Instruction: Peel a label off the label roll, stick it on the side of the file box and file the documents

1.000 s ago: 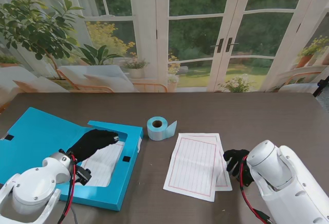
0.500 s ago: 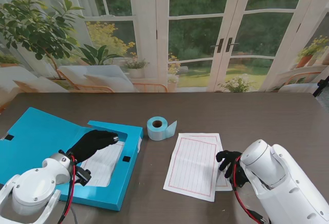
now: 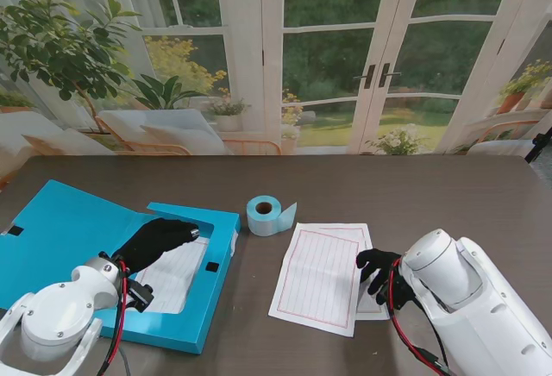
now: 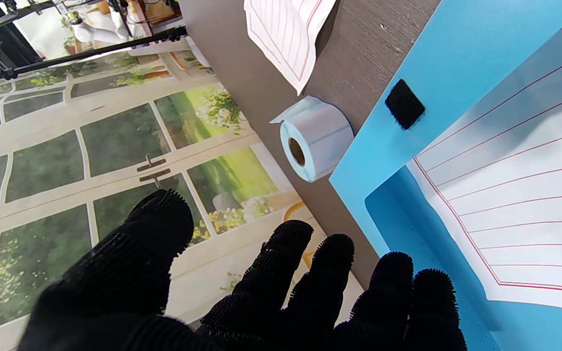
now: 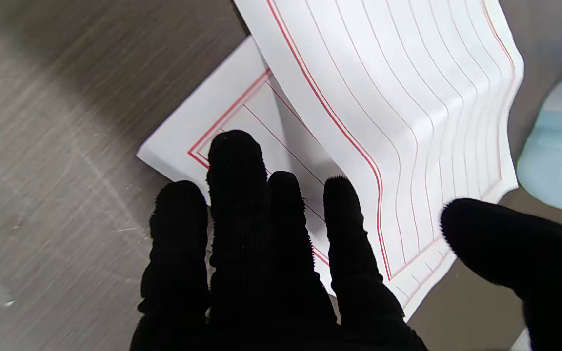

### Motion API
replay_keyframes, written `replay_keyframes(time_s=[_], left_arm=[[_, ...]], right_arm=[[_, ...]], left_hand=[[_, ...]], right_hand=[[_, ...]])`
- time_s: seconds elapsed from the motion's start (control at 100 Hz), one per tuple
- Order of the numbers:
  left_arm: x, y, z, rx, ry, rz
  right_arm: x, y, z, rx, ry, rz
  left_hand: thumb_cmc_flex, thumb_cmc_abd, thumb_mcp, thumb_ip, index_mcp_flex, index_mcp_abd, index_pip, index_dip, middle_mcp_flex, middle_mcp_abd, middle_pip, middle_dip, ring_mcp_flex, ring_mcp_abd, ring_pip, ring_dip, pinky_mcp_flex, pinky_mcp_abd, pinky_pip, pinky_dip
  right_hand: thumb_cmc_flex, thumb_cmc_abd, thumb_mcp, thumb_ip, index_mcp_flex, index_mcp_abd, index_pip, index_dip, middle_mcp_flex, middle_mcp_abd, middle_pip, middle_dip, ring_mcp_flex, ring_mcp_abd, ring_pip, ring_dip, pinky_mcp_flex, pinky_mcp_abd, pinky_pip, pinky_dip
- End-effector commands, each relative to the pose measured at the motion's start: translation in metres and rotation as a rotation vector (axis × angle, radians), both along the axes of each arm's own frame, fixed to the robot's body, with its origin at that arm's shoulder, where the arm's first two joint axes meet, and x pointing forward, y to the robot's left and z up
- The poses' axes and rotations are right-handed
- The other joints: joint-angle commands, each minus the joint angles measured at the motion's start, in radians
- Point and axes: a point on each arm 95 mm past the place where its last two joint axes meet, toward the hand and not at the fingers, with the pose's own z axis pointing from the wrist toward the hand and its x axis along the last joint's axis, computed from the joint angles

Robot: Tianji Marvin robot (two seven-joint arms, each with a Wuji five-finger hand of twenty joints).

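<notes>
The blue file box (image 3: 52, 229) lies open at the left with one lined sheet (image 3: 168, 277) inside. My left hand (image 3: 153, 240) hovers over that sheet, fingers spread, holding nothing. The pale blue label roll (image 3: 266, 215) stands mid-table, a loose label tail at its right. Two lined documents lie right of centre: the top sheet (image 3: 315, 277) and a lower sheet (image 3: 373, 307). My right hand (image 3: 378, 267) rests on them. In the right wrist view its fingers (image 5: 234, 161) press the lower sheet (image 5: 232, 112) against the buckled top sheet (image 5: 408, 97); the thumb stands apart.
A black fastener patch (image 4: 404, 104) sits on the box flap nearest the roll (image 4: 312, 141). The dark wooden table (image 3: 448, 195) runs back to a garden-window backdrop. The box lid (image 3: 43, 221) reaches toward the left table edge.
My right hand has slid left across the papers, pushing the top sheet leftward so it bows up. The left hand and the roll have not moved.
</notes>
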Motion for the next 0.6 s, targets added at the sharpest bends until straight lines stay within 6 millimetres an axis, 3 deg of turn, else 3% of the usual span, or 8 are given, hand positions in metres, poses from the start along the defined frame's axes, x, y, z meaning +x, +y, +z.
replay_keyframes(time_s=[0.0,0.04,0.09,0.25,0.39,0.56,0.59], left_arm=[[-0.001,-0.002,-0.001,-0.004,0.008,-0.018],[-0.001,-0.002,-0.001,-0.004,0.008,-0.019],[-0.001,-0.002,-0.001,-0.003,0.008,-0.019],[-0.001,-0.002,-0.002,-0.001,0.012,-0.017],[-0.001,-0.003,-0.002,-0.002,0.015,-0.017],[-0.001,-0.003,-0.002,-0.005,0.016,-0.017],[-0.001,-0.003,-0.002,-0.005,0.017,-0.017]], right_arm=[[-0.004,0.002,-0.006,0.033,0.045,-0.075],[-0.004,0.002,-0.006,0.065,0.044,-0.098],[-0.003,0.003,-0.005,0.116,0.044,-0.135],[-0.005,0.004,-0.004,0.232,0.05,-0.185],[-0.006,0.009,-0.002,0.347,0.053,-0.2],[-0.006,0.019,0.001,0.402,0.063,-0.182],[-0.006,0.02,0.001,0.41,0.059,-0.179]], left_hand=[[0.013,0.021,-0.021,-0.005,0.027,-0.005,-0.011,0.006,-0.002,0.004,-0.002,0.0,0.004,0.016,-0.015,0.006,0.01,-0.006,-0.024,0.016],[0.013,0.018,-0.023,-0.005,0.026,-0.004,-0.011,0.006,-0.003,0.004,-0.002,0.0,0.003,0.016,-0.015,0.006,0.01,-0.006,-0.024,0.016],[0.014,0.019,-0.023,-0.005,0.027,-0.004,-0.011,0.006,-0.004,0.005,-0.003,0.0,0.003,0.017,-0.015,0.006,0.01,-0.006,-0.024,0.016],[0.013,0.02,-0.024,-0.004,0.024,-0.004,-0.012,0.006,-0.003,0.004,-0.002,0.0,0.004,0.016,-0.016,0.006,0.008,-0.006,-0.025,0.017],[0.011,0.02,-0.025,-0.004,0.025,-0.005,-0.012,0.006,-0.004,0.003,-0.003,0.0,0.004,0.016,-0.017,0.006,0.009,-0.007,-0.025,0.018],[0.013,0.021,-0.027,-0.004,0.025,-0.004,-0.012,0.006,-0.004,0.005,-0.002,0.0,0.004,0.016,-0.018,0.006,0.008,-0.007,-0.026,0.018],[0.013,0.022,-0.026,-0.004,0.025,-0.004,-0.012,0.006,-0.004,0.005,-0.003,0.0,0.005,0.016,-0.018,0.006,0.008,-0.007,-0.026,0.018]], right_hand=[[0.037,-0.07,0.016,0.033,0.061,-0.041,0.049,0.023,-0.033,-0.005,0.011,0.011,-0.039,-0.019,0.019,0.005,0.09,-0.029,0.03,0.019],[0.068,-0.089,0.008,0.07,0.078,-0.051,0.066,0.048,-0.052,-0.005,0.006,0.005,-0.062,-0.022,0.016,0.006,0.067,-0.035,0.017,0.022],[0.098,-0.112,0.01,0.084,0.119,-0.061,0.088,0.065,-0.063,-0.002,0.005,0.003,-0.079,-0.018,0.015,0.007,0.047,-0.036,0.011,0.025],[0.216,-0.157,-0.025,0.038,0.175,-0.09,0.097,0.093,-0.11,0.002,-0.009,-0.002,-0.147,-0.02,0.009,0.012,-0.019,-0.05,-0.015,0.037],[0.298,-0.191,-0.043,-0.129,0.176,-0.12,0.127,-0.004,-0.159,0.002,-0.053,-0.024,-0.225,-0.009,-0.019,0.015,-0.095,-0.054,-0.064,0.058],[0.368,-0.183,-0.082,-0.296,0.123,-0.146,0.103,-0.011,-0.202,-0.005,-0.086,-0.04,-0.288,0.004,-0.052,0.016,-0.149,-0.057,-0.103,0.071],[0.384,-0.187,-0.08,-0.346,0.113,-0.152,0.094,0.001,-0.211,-0.009,-0.092,-0.044,-0.299,0.007,-0.063,0.018,-0.158,-0.058,-0.116,0.078]])
